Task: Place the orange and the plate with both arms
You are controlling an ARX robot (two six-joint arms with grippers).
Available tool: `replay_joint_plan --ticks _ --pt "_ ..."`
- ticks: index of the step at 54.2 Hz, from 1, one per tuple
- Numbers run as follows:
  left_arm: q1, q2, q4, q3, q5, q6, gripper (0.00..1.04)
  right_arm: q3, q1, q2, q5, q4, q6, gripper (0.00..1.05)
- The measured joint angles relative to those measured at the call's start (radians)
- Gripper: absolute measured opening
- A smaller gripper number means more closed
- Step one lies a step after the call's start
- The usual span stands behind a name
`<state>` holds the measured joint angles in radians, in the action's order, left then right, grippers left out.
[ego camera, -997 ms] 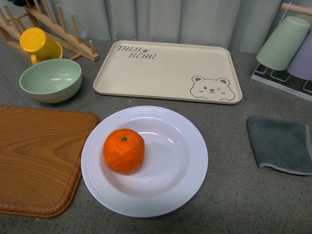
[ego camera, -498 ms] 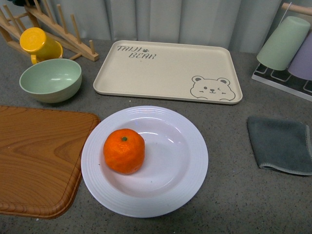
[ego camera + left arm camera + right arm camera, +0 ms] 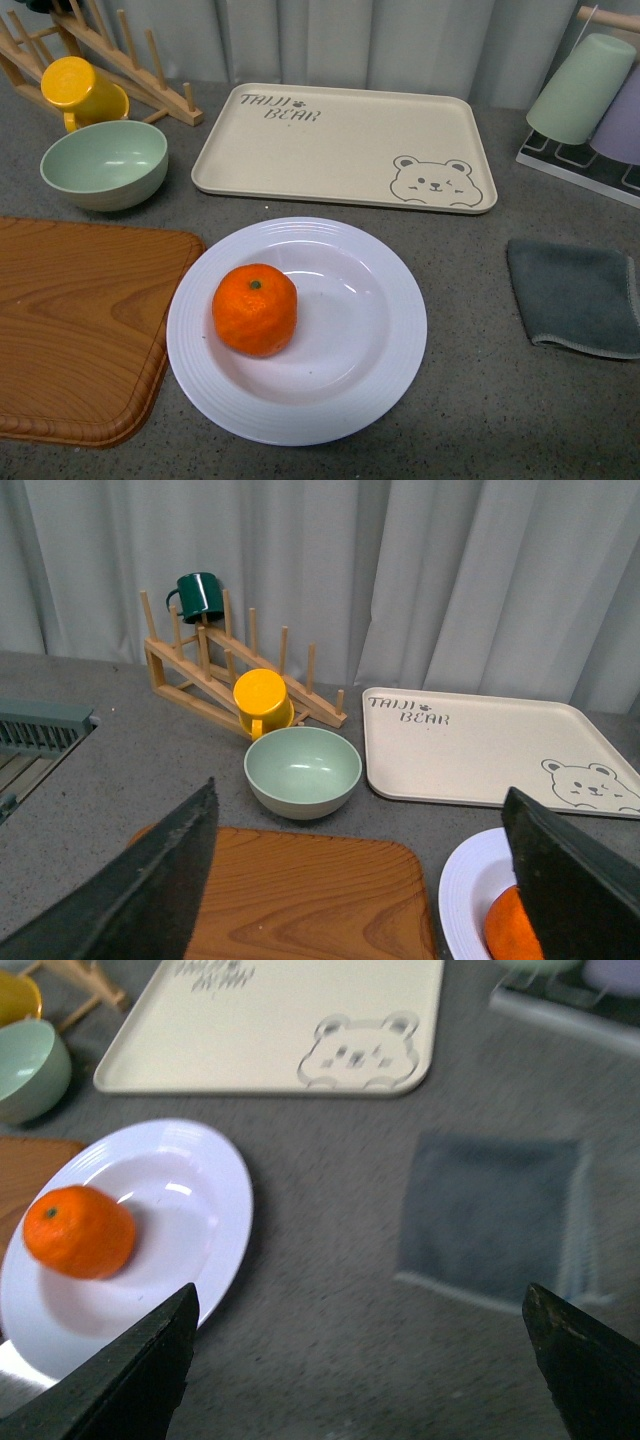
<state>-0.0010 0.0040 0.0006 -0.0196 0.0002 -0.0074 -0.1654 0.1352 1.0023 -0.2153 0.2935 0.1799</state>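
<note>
While the orange (image 3: 254,310) sat at nine o'clock inside the plate (image 3: 400,360) on the tabletop (image 3: 470,420), we saw our left fingers (image 3: 140,910) and right fingers (image 3: 135,1390) spread wide, holding nothing.

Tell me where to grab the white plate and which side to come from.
Best take the plate by its ribbed rim at the right edge, coming in low from the right. The orange sits left of centre, so that rim is bare, and the wide sloping lip gives a thin edge to pinch. The grey cloth lies apart, leaving room.
</note>
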Motion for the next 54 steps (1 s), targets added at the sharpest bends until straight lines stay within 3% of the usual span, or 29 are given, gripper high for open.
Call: replay_joint_plan --ticks 4,16,30,44,54 --pt "0.000 0.000 0.000 0.000 0.000 0.002 1.00 -0.039 0.012 0.175 -0.048 0.063 0.051 0.95" --pt "0.000 0.000 0.000 0.000 0.000 0.003 0.98 -0.187 0.045 0.613 -0.226 0.151 0.227 0.95" --pt "0.000 0.000 0.000 0.000 0.000 0.003 0.98 -0.308 0.078 0.864 -0.370 0.244 0.426 0.95" --pt "0.000 0.000 0.000 0.000 0.000 0.003 0.98 -0.408 0.153 1.021 -0.396 0.332 0.631 0.95" --pt "0.000 0.000 0.000 0.000 0.000 0.003 0.98 -0.467 0.165 1.065 -0.396 0.336 0.674 0.95"
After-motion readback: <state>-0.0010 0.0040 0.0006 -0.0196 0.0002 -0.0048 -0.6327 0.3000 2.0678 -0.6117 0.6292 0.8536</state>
